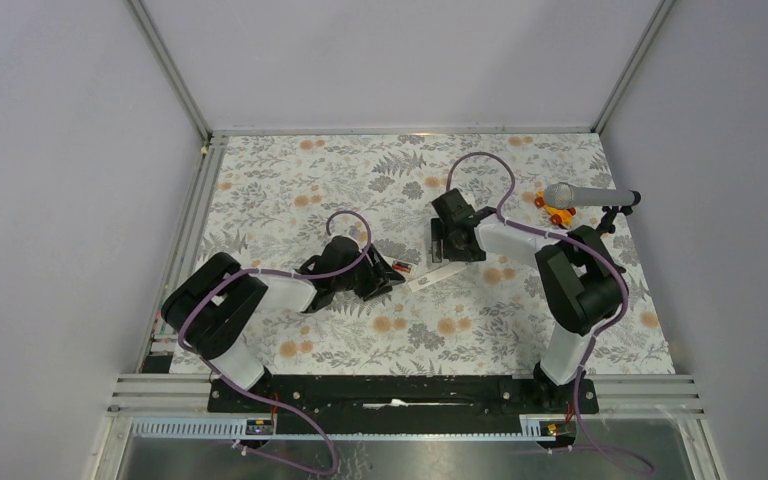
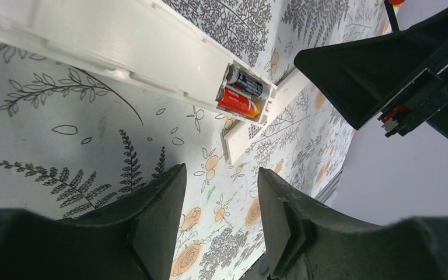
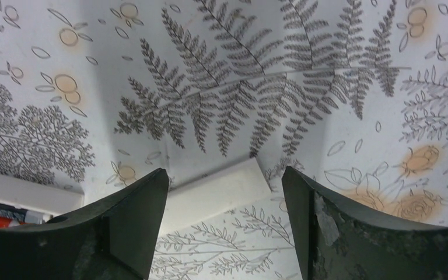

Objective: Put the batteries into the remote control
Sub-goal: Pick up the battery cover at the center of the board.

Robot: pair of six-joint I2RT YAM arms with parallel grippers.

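Both batteries [image 2: 242, 93] sit side by side in the open end of the remote control [image 2: 122, 46], mid-bench [image 1: 290, 200]. The left hand [image 2: 221, 175] hangs just beside it, fingers apart. The right hand [image 3: 224, 175], also apart, straddles the cover strip [image 3: 216, 195] at the batteries' 4 o'clock.

Both arms stretch forward and lean in toward each other, left gripper [image 2: 220, 175] and right gripper [image 3: 224, 175] low, fingers spread apart.

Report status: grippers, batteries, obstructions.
Left gripper open, empty. Right gripper open over cover strip. Both batteries in remote control, bay uncovered. No obstruction seen.
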